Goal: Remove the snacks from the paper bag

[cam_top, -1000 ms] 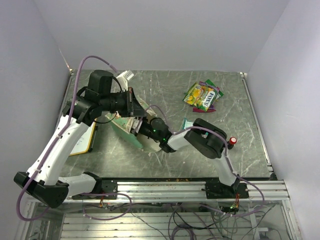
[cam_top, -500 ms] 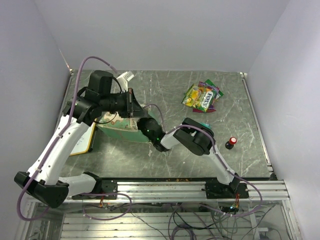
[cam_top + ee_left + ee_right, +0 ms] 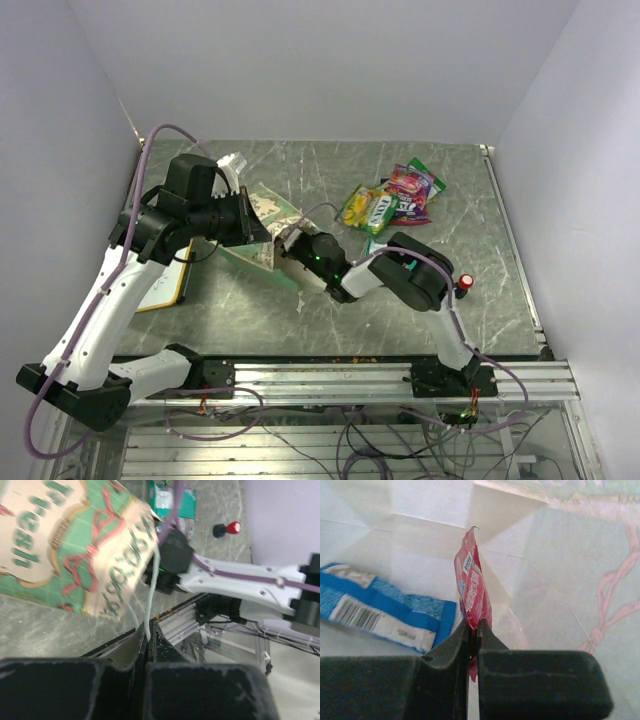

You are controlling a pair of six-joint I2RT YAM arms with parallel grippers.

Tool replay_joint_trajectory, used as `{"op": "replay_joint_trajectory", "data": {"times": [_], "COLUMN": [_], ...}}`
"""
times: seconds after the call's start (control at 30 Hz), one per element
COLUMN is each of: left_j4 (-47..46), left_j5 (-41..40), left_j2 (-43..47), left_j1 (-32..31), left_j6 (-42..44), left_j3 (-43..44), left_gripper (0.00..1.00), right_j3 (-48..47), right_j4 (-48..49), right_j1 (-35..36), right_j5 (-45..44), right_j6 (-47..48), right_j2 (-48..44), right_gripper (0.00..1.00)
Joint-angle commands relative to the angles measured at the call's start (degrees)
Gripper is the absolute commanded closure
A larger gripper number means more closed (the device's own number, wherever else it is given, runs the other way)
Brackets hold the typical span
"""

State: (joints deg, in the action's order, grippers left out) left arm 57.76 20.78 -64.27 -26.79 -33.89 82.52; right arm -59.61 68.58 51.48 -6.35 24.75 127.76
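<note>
The paper bag (image 3: 268, 212), mint green with a cream printed front (image 3: 75, 540), lies tilted on its side at the table's left middle. My left gripper (image 3: 146, 639) is shut on its thin white string handle (image 3: 151, 592). My right gripper (image 3: 473, 628) reaches inside the bag, shut on the lower edge of a red snack packet (image 3: 472, 587) that stands upright. A blue-and-white packet (image 3: 385, 612) lies flat on the tan bag floor to its left. In the top view the right wrist (image 3: 322, 256) enters the bag mouth, fingertips hidden. Yellow-green (image 3: 368, 208) and pink-purple (image 3: 411, 188) snacks lie outside.
A teal packet (image 3: 172, 500) lies on the marble table (image 3: 460, 300) just right of the bag. The red-topped black button (image 3: 465, 283) stands by the right arm's elbow. A wood-framed whiteboard (image 3: 165, 288) lies at the left edge, under the left arm.
My right gripper has shut on the red packet inside the bag. The left arm shifted left and tilted the bag by its handle. The yellow-green packet outside slid leftward.
</note>
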Motion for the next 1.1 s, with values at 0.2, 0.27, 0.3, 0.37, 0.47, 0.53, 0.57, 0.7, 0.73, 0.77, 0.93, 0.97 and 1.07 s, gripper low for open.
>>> {"op": "replay_joint_trajectory", "data": {"times": [0.2,0.27,0.3,0.37,0.47,0.53,0.57,0.7,0.73,0.77,0.93,0.97,1.07], "left_j4": [-2.31,-3.46,-3.79,-4.51,-5.66,-6.96,-7.66,-10.0,-10.8,-11.44,-15.88,-16.18,-15.81], "left_j5": [-5.35,-4.66,-4.44,-4.02,-3.64,-3.2,-3.01,-1.55,-1.2,-0.89,1.0,0.83,-0.72], "left_j2": [-1.39,-2.07,-2.47,-3.14,-3.66,-3.59,-3.64,-4.89,-5.33,-5.71,-6.78,-6.89,-7.49], "left_j1": [0.15,0.2,0.16,0.15,0.24,0.29,0.25,0.33,0.33,0.33,0.41,0.42,0.65], "left_j6": [-3.55,-4.14,-4.42,-4.79,-6.07,-7.36,-8.02,-10.11,-10.39,-10.74,-11.9,-11.87,-11.19], "left_j3": [0.37,0.85,1.15,1.59,1.56,0.99,0.7,0.75,0.88,1.01,0.64,0.67,1.08], "left_gripper": [0.93,0.93,0.93,0.93,0.93,0.93,0.93,0.93,0.93,0.93,0.93,0.93,0.93], "right_j3": [16.37,18.11,18.96,20.58,22.12,21.07,20.06,18.7,19.19,19.61,18.12,17.84,18.14], "right_j4": [4.28,4.08,3.78,2.64,-1.41,-8.05,-12.57,-25.34,-27.87,-30.14,-46.52,-49.34,-56.74], "right_j1": [3.24,3.56,3.63,3.83,3.89,3.92,3.89,3.86,3.92,3.96,3.89,3.91,3.89], "right_j5": [10.07,10.14,10.81,11.27,10.8,10.87,11.01,13.89,14.21,14.43,16.42,16.5,17.07], "right_j6": [-5.64,-6.55,-7.09,-8.08,-9.64,-11.15,-12.33,-16.9,-18.17,-19.25,-20.94,-21.17,-20.4], "right_j2": [-13.71,-15.4,-16.35,-18.72,-23.83,-27.35,-28.78,-34.87,-36.52,-38.31,-45.86,-47.17,-52.83], "right_gripper": [1.0,1.0,1.0,1.0,1.0,1.0,1.0,1.0,1.0,1.0,1.0,1.0,1.0]}}
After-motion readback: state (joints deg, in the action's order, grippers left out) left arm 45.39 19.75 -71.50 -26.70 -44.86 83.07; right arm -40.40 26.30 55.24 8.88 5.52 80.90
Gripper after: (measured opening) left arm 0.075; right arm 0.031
